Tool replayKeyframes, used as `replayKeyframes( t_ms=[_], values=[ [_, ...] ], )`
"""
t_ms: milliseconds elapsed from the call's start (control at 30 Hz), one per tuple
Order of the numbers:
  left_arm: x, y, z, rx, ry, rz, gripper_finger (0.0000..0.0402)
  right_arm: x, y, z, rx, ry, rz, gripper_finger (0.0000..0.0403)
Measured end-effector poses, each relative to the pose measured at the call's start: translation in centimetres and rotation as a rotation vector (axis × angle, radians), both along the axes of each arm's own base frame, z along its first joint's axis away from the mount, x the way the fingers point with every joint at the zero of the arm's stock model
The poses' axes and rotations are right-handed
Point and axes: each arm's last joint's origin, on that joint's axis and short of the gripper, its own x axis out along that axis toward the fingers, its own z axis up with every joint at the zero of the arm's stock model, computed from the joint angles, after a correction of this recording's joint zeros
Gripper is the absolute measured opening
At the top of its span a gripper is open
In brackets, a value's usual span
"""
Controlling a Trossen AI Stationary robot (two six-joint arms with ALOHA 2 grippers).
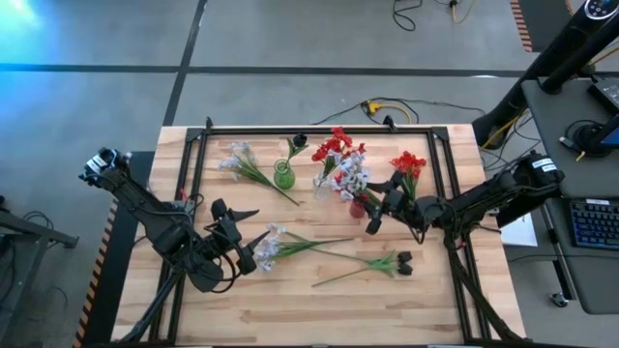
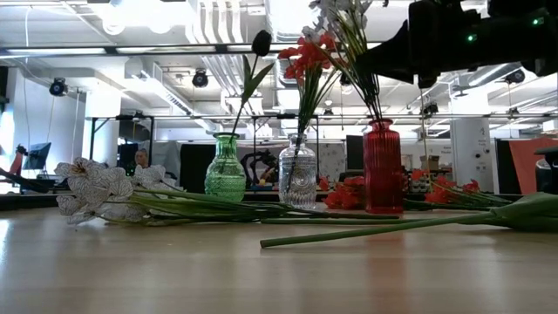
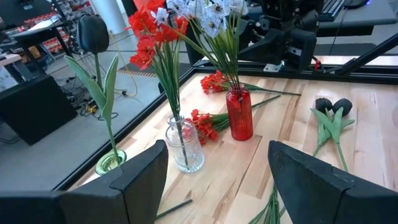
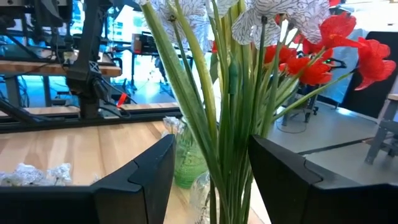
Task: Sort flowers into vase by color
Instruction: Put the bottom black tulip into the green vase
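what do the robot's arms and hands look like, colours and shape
Both arms are black, built of jointed tubular segments. The left arm carries a small grey-white camera block near its outer end. The left hand and right hand each have two broad, flat, matte dark-grey fingers with angular, faceted edges. The right arm shows small green indicator lights in the low view.

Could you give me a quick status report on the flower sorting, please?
Right gripper open around white flowers in red vase. Left gripper open, by loose white spray. Dark buds lying on the table. Nothing blocking.
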Motion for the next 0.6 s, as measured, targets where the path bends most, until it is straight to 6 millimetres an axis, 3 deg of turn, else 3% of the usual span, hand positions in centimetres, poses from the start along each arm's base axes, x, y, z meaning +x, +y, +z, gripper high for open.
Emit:
replayKeyframes(
  t_ms=[600],
  values=[
    [0.0, 0.0, 0.0, -0.002, -0.001, 0.001, 0.0259, -0.73, 1.03, 0.39, -0.012, 0.014, -0.069, 0.0196]
  ],
)
